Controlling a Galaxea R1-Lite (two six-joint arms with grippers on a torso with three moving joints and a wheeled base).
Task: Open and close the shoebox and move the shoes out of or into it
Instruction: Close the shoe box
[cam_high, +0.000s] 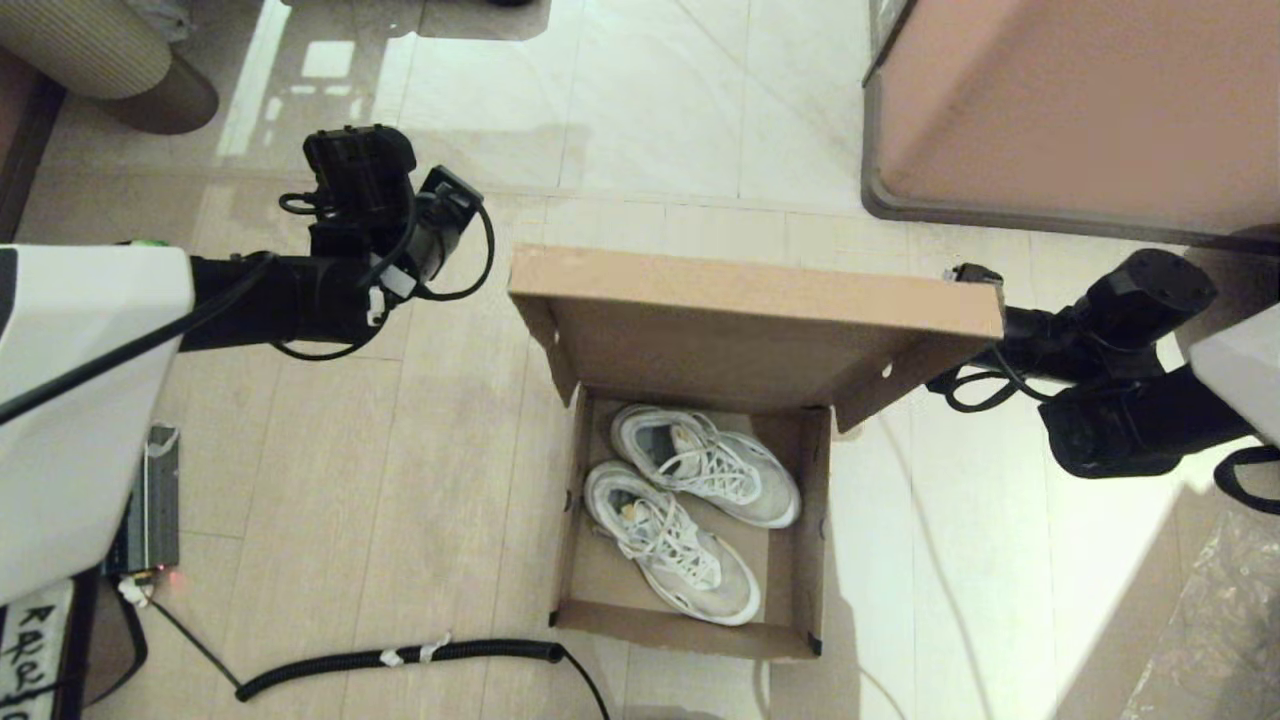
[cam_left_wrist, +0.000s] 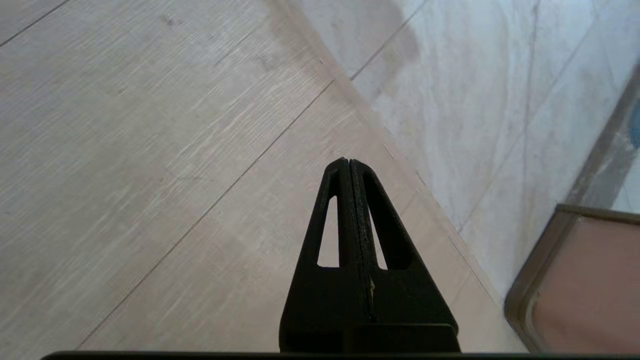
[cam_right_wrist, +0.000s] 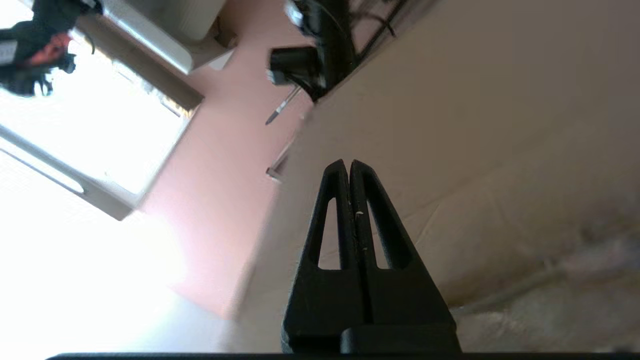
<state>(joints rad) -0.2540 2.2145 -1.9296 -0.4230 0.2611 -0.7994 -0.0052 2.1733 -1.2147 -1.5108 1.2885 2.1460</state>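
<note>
Both shoes (cam_high: 690, 510) show only from the head; each wrist view shows its end effector closed, seemingly empty.

**Floor and what is lying on it**

The tiled floor (cam_high: 440, 480) is carrying the open shoebox (cam_high: 690, 620) at centre frame, a black ribbed hose (cam_high: 400, 657) lying at lower left, and a pinkish-brown block (cam_high: 1080, 110) sitting at upper right.

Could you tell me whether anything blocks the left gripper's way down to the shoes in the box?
Nothing visible does: the shoebox lid stands open, the shoes lie uncovered inside, and the left gripper, jaws shut, hangs over bare floor beside it.
</note>
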